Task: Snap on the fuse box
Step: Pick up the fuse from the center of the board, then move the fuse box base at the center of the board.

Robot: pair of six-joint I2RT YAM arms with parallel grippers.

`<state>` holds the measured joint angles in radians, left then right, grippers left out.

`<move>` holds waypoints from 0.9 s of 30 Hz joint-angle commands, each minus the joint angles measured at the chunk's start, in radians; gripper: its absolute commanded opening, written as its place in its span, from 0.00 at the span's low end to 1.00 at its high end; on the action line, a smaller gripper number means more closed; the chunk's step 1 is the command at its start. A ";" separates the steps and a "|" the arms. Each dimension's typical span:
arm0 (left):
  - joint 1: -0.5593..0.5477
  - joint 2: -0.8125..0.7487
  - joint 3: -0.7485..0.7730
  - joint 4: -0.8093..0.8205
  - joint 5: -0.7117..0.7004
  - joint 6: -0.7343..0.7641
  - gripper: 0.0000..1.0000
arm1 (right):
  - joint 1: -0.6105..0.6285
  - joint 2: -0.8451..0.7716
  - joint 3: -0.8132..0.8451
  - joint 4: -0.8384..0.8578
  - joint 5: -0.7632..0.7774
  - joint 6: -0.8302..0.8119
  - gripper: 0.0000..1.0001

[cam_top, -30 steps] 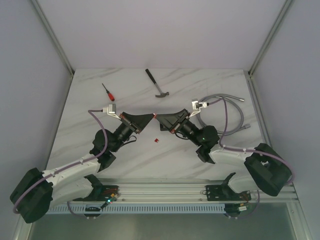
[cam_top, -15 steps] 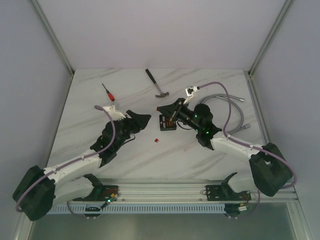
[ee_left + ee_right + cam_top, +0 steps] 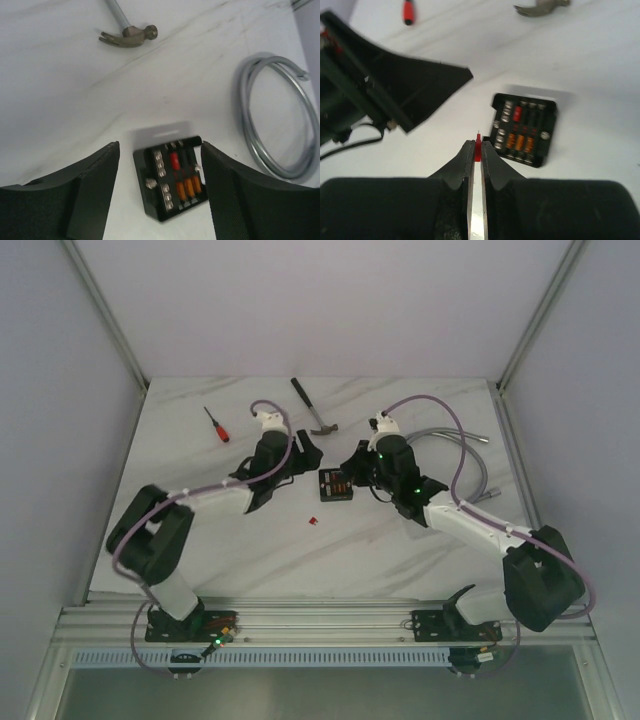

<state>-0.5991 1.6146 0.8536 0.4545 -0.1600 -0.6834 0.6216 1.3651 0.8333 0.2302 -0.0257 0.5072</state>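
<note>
The fuse box [image 3: 335, 485] is a small black box with its red and orange fuses showing, lying uncovered on the white table. In the left wrist view the fuse box [image 3: 172, 177] sits just ahead of my left gripper [image 3: 159, 150], between its open, empty fingers. My left gripper [image 3: 300, 465] hovers to its left. My right gripper [image 3: 478, 150] is shut on a tiny red fuse [image 3: 478, 146], above the fuse box [image 3: 524, 129]. From above, the right gripper [image 3: 350, 465] hangs over the box's upper right. No cover shows.
A hammer [image 3: 312, 410] and a red-handled screwdriver [image 3: 217, 424] lie at the back. A grey coiled hose [image 3: 450, 465] lies to the right. One loose red piece [image 3: 313, 521] rests on the table in front of the box.
The grippers met at the centre a second ago. The left has opened and swung back and down to face the fuse box on the table. The right moved back, still pinching the red fuse.
</note>
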 commanded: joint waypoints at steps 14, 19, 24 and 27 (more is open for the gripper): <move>0.058 0.495 0.422 -0.134 0.360 0.147 0.39 | -0.025 -0.029 -0.011 -0.159 0.161 -0.106 0.00; 0.040 0.481 0.365 -0.133 0.427 0.134 0.30 | -0.024 -0.024 0.000 -0.190 0.143 -0.127 0.00; 0.022 0.429 0.292 -0.133 0.460 0.126 0.28 | -0.025 0.000 0.048 -0.270 0.117 -0.158 0.00; 0.006 0.403 0.252 -0.131 0.471 0.120 0.28 | -0.022 0.024 0.091 -0.333 0.089 -0.174 0.00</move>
<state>-0.5694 2.0560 1.1584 0.3473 0.2562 -0.5571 0.6018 1.3640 0.8471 -0.0170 0.0963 0.3737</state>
